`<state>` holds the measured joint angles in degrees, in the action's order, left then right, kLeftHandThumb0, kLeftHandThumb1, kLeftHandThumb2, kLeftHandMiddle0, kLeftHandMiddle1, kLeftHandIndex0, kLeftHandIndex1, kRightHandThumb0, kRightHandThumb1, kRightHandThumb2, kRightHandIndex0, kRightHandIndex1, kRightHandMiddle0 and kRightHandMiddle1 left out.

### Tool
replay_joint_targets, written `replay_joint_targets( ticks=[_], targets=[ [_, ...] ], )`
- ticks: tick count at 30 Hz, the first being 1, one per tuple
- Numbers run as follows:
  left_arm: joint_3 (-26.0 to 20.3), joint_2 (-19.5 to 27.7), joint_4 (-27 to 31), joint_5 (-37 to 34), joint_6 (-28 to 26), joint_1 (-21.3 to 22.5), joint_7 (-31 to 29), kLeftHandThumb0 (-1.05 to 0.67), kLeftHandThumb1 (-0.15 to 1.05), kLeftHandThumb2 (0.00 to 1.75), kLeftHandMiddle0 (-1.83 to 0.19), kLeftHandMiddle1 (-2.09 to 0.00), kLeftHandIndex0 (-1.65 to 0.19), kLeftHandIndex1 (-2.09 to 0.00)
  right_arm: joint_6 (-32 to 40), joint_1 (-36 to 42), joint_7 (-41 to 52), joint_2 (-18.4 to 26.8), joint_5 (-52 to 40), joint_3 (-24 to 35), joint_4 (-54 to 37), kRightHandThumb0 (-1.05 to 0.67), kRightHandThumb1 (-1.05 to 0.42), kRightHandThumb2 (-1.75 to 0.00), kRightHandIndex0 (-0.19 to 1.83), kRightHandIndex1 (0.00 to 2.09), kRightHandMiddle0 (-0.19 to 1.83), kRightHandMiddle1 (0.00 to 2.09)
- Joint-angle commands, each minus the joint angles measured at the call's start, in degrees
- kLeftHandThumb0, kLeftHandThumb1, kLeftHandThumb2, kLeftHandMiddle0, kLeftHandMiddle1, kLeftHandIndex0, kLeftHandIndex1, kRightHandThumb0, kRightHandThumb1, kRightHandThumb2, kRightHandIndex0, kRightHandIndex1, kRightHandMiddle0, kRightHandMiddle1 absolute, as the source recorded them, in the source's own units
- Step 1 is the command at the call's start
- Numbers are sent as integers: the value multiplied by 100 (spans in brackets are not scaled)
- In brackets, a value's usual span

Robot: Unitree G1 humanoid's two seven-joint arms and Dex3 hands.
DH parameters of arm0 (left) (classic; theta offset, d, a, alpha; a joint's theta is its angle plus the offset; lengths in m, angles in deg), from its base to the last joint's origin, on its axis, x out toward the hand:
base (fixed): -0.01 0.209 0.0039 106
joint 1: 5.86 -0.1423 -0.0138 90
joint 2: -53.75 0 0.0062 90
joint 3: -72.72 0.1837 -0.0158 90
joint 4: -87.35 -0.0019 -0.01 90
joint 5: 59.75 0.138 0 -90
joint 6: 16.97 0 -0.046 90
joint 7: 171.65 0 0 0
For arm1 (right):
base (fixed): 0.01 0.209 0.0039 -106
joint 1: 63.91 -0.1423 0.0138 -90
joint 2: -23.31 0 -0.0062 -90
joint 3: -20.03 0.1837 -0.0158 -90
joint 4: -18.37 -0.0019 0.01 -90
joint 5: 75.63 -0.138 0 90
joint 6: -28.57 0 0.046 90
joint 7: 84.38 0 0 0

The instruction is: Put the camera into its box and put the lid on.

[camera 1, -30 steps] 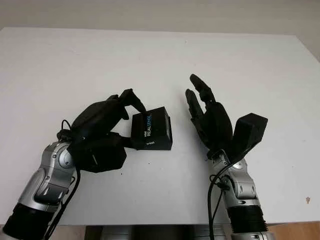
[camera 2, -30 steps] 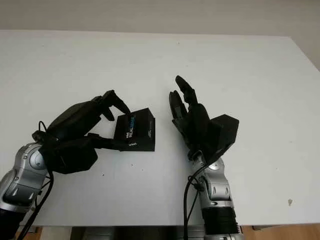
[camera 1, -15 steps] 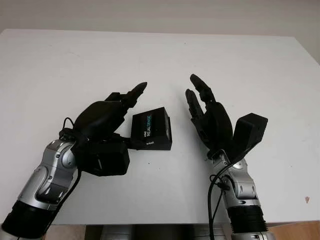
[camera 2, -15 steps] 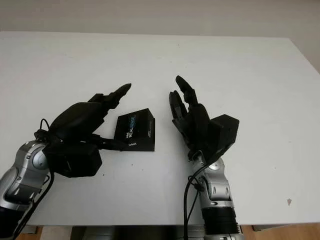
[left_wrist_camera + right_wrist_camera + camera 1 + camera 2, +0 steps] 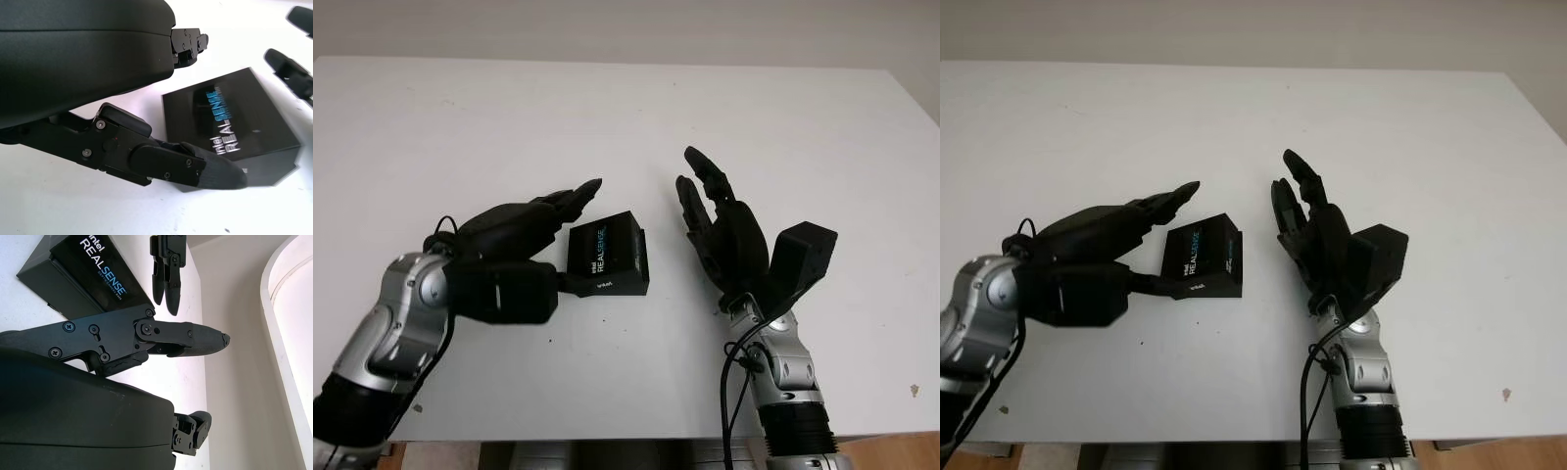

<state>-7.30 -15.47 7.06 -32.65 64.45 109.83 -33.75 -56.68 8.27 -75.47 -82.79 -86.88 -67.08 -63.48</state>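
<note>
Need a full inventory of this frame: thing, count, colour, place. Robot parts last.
box: 1, black with white and blue RealSense print, lid on, at the table's middle, between the two hands.
table: 1, white, under everything.
left hand: 1, black on a silver arm, open, beside the box on its left, one finger at the box's near left corner.
right hand: 1, black on a silver arm, open, right of the box and apart from it.

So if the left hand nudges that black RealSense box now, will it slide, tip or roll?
The box looks rigid and flat-sided, lying low and wide on the white table, so it should probably slide, not tip or roll. The smooth tabletop likely gives little grip. The open left hand sits at its side.
</note>
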Motion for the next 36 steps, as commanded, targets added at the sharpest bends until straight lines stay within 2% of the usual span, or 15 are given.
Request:
replay_joint_targets(
  ticks=[1,6,15,16,17,19,25,32,36],
  targets=[
    [-4,89,91,-120,-38,138,-135,-91,105,16,3,-10,7,-7,-61,18,-16,-14,15,5,-69,-61,-105,-40,6,6,-11,56],
    [68,177,61,-170,-69,234,-304,-91,105,11,-5,-14,7,-7,-73,20,-11,-25,-5,3,-58,-60,-105,-40,5,5,-14,63],
    [200,112,-65,-282,-75,216,-298,-87,102,6,-3,-15,10,-5,-56,47,-52,-24,23,-14,-94,-60,-105,-41,5,6,-16,66],
    [219,96,-77,-260,-50,199,-250,-86,100,5,3,-28,10,-5,-68,49,-53,-21,31,-17,-87,-60,-105,-41,6,6,-16,66],
    [234,78,-85,-230,-3,174,-172,-86,100,5,11,-43,10,-5,-82,52,-48,-19,32,-17,-80,-60,-105,-41,6,6,-16,65],
    [264,63,-94,-176,96,128,-17,-86,99,5,17,-57,9,-6,-96,52,-35,-18,24,-13,-68,-60,-105,-41,6,6,-16,65],
    [323,-52,93,140,248,-211,562,-82,96,5,19,-50,11,-5,-126,58,-34,-34,4,-6,-67,-58,-105,-42,5,5,-16,63],
    [488,-308,403,992,476,-798,1553,-75,95,6,19,-44,16,-3,-99,75,-31,-39,-17,-9,-101,-59,-105,-41,5,5,-15,65],
    [559,-434,473,1290,458,-938,1745,-72,96,6,19,-59,15,-4,-60,82,-62,-39,-4,-14,-128,-60,-105,-40,5,5,-16,66]
  ],
)
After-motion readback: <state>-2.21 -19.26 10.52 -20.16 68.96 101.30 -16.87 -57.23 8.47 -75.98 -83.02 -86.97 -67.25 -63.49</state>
